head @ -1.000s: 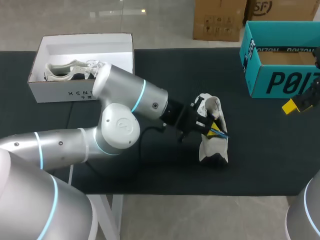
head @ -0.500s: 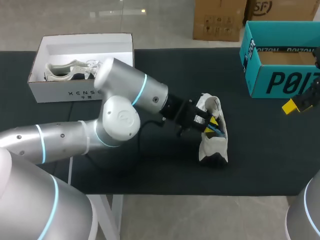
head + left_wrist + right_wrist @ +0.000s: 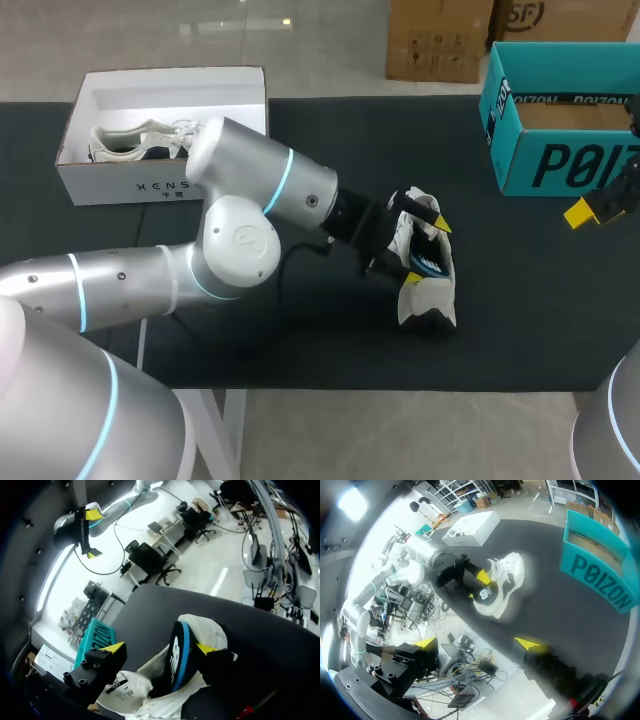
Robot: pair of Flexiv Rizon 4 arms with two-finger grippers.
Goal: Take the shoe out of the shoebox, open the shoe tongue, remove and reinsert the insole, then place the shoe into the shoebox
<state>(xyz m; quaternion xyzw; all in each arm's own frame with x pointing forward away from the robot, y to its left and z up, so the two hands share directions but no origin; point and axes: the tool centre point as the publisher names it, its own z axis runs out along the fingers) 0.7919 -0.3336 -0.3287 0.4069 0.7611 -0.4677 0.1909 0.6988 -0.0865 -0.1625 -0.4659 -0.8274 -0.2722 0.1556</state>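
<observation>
Bright, even overhead light; sheen on left arm point(image 3: 250, 215); faint shadows.

Surface point(image 3: 300, 330) dark, near black, under a matte cloth-like cover running flat to its far and near edges. White metal leg point(image 3: 232, 438) below the surface's near edge. Lit evenly from above, with only soft shadows on the surface.

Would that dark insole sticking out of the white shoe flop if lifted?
Probably bendy and light: the insole looks thin and curves where it stands out of the shoe. Its smooth face might slip in the left pincer, open around it.
</observation>
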